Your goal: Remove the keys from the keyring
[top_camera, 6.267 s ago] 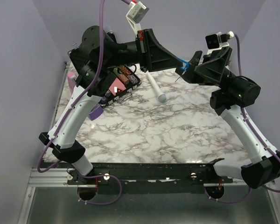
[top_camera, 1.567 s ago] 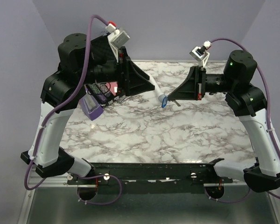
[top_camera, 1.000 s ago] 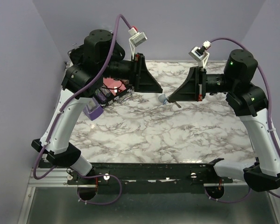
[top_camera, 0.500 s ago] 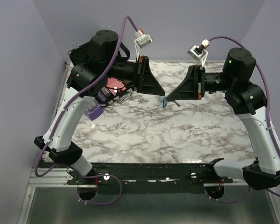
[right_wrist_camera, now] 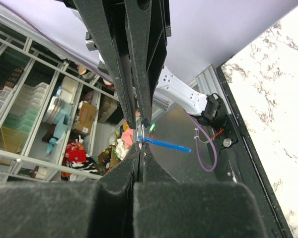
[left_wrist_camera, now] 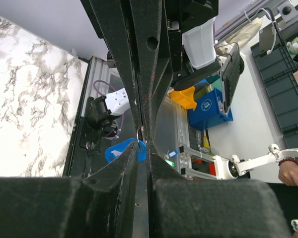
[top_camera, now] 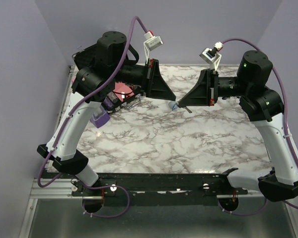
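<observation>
Both grippers meet tip to tip in mid-air above the back of the marble table [top_camera: 188, 144]. The blue keyring [top_camera: 175, 106] sits between them. My right gripper [top_camera: 181, 105] is shut on its thin metal loop, and a small grey key [top_camera: 187, 110] pokes out below. My left gripper [top_camera: 171, 101] has its jaws shut at the blue piece. In the left wrist view the keyring [left_wrist_camera: 118, 151] shows at the tips of the left gripper [left_wrist_camera: 143, 144]. In the right wrist view the keyring [right_wrist_camera: 166, 144] sticks out edge-on from the right gripper [right_wrist_camera: 140, 145].
A purple open-topped holder stands at the left under my left arm. Beside it is a black tray [top_camera: 123, 94] with pink and dark items. Purple cables loop over both arms.
My left gripper's jaws have stayed shut, and that arm shifted slightly. The right arm has come down and turned, and its gripper has closed.
</observation>
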`<state>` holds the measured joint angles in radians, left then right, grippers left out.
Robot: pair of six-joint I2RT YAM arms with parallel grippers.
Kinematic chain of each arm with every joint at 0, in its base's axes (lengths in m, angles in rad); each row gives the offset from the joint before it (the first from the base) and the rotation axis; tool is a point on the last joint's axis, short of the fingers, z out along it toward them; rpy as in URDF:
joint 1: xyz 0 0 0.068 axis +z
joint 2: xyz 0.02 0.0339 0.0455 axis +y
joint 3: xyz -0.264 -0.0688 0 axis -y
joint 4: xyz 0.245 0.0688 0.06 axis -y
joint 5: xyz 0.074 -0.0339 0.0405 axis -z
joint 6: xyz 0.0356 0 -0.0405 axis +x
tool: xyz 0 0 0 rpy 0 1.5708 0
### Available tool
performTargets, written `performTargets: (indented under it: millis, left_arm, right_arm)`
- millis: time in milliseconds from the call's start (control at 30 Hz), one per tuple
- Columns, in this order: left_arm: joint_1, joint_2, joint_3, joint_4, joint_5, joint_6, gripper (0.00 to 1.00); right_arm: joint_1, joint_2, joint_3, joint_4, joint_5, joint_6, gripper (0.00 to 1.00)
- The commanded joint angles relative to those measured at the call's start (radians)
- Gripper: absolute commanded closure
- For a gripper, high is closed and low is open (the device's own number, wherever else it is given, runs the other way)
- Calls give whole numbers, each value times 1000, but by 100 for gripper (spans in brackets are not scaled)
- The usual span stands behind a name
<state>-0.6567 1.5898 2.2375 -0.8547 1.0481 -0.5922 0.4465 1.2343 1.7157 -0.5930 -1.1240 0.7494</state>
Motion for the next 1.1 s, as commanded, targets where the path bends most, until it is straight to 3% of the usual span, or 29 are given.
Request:
performTargets:
  millis: [0, 667, 833, 1067]
  left_arm:
    - [-7, 4, 22, 2, 18, 0, 81]
    - [-17, -21, -12, -3, 20, 5, 82]
    - [-20, -28, -19, -9, -3, 5, 100]
    - [-24, -48, -44, -30, -77, 9, 100]
  right_arm:
    - [11, 4, 28, 13, -20, -4, 99]
    - [11, -6, 28, 39, 27, 8, 99]
    - [11, -9, 22, 50, 38, 16, 99]
    - [11, -24, 13, 67, 99, 19, 99]
